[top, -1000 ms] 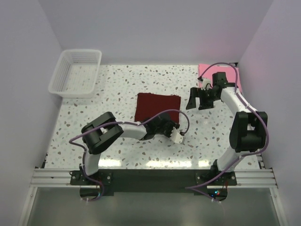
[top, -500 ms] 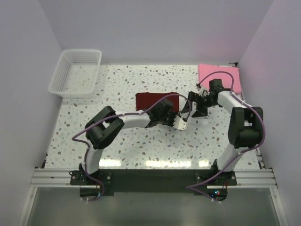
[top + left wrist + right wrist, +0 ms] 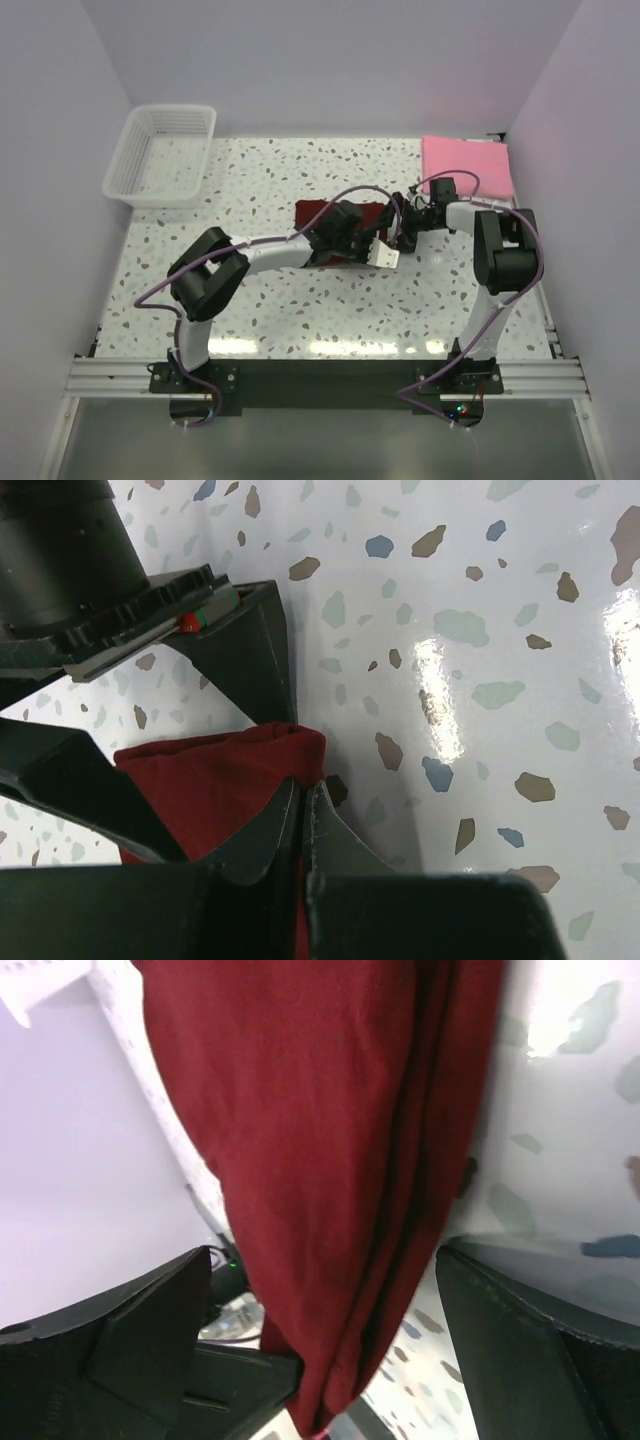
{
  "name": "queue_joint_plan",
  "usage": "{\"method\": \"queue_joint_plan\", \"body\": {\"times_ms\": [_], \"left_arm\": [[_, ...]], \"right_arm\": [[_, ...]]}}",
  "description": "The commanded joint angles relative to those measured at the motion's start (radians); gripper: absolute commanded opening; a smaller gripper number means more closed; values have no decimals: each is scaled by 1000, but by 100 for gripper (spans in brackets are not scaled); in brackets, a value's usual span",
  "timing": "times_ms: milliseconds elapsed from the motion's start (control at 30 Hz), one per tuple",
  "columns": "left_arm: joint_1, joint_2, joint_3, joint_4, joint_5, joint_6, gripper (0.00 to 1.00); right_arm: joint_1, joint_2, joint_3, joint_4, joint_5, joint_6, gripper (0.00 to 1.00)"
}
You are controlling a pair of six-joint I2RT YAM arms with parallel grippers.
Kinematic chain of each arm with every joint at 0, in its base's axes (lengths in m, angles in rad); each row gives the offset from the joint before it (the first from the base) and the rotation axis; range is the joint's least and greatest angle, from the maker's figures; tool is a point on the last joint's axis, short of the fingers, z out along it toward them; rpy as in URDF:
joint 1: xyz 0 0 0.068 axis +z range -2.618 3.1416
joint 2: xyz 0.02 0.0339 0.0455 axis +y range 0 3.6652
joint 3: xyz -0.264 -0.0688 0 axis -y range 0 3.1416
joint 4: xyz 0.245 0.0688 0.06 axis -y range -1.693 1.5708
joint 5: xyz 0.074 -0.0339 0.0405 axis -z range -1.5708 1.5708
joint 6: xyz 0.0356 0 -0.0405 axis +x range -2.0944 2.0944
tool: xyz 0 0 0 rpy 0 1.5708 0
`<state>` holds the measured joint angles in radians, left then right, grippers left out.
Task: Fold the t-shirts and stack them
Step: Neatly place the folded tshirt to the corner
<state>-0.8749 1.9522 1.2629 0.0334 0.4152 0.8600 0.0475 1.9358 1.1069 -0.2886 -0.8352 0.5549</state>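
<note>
The maroon t-shirt [image 3: 210, 780] is now folded narrower; the left gripper [image 3: 303, 798] pinches its edge, and the wide-spread right gripper [image 3: 330, 1320] has come beside it.

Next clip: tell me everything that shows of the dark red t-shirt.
The dark red t-shirt is plain, soft cloth, folded in layers. It lies on the speckled table near its middle, apart from the pink t-shirt at the far right corner. The left gripper is shut on one corner. The right gripper stands open, its fingers either side of a folded edge.
</note>
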Motion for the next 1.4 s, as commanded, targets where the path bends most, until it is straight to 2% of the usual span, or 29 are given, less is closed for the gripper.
{"method": "queue_joint_plan", "body": {"times_ms": [0, 133, 267, 300, 433, 500, 533, 600, 633, 667, 700, 733, 800, 833, 900, 1033, 1267, 1367], "left_arm": [[17, -55, 35, 17, 43, -55, 0], [27, -52, 38, 45, 37, -90, 0], [39, -42, 46, 56, 39, -114, 0], [40, -39, 49, 60, 37, -127, 0], [48, -30, 59, 71, 39, -156, 0], [48, -35, 61, 72, 40, -170, 0], [50, -38, 61, 69, 42, -176, 0], [51, -55, 62, 45, 42, -194, 9], [54, -62, 61, 34, 43, -202, 16], [59, -71, 58, 22, 37, -213, 27], [62, -91, 56, 4, 28, -248, 39], [68, -101, 53, -7, 22, -272, 57], [83, -131, 52, -30, 13, -337, 68], [89, -139, 58, -77, 11, -357, 81], [105, -162, 66, -143, 1, -398, 100], [125, -225, 24, -210, -10, -453, 100], [131, -355, -101, -282, -26, -507, 100], [131, -397, -161, -277, -32, -512, 100]], "right_arm": [[15, 23, -67, 202, 19, 210, 99], [38, 11, -102, 360, 109, 342, 98], [55, 31, -87, 372, 186, 433, 77], [60, 35, -76, 368, 220, 442, 67], [80, 43, -61, 381, 268, 482, 56], [86, 43, -45, 387, 278, 481, 46], [86, 49, -35, 365, 283, 473, 26], [87, 64, 60, 298, 281, 372, 2], [91, 77, 120, 140, 288, 308, 0], [94, 112, 195, 27, 341, 145, 0], [98, 133, 347, -77, 369, 73, 0], [98, 150, 408, -216, 386, 18, 0], [95, 201, 574, -326, 442, -116, 0], [95, 216, 620, -407, 456, -157, 0], [92, 258, 739, -466, 514, -272, 0], [84, 316, 916, -582, 605, -452, 0], [40, 368, 1214, -647, 737, -550, 0], [25, 364, 1263, -652, 774, -598, 0]]}}
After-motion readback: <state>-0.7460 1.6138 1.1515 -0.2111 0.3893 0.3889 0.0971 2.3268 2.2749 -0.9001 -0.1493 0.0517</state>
